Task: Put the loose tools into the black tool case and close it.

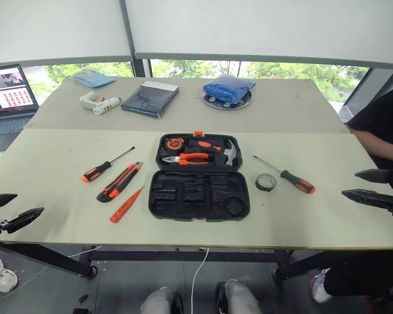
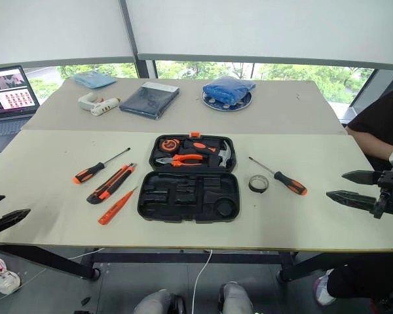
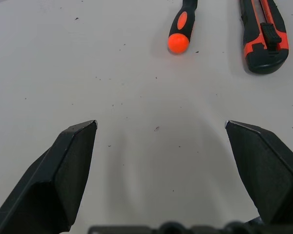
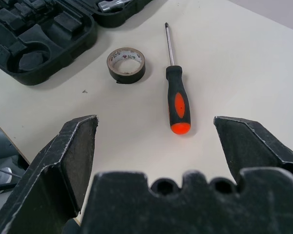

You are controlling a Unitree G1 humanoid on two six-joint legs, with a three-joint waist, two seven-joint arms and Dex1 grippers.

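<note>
At mid-table the black tool case (image 1: 198,178) lies open. To its left lie a screwdriver (image 1: 105,165), the utility knife (image 1: 120,182) and the slim tester screwdriver (image 1: 125,205); to its right the tape roll (image 1: 266,182) and another screwdriver (image 1: 287,174). Left gripper (image 1: 13,210) and right gripper (image 1: 369,185), well outside these, gape empty.

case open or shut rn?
Open. The case lies flat, both halves up: pliers and hammer in the far half, empty recesses in the near.
</note>
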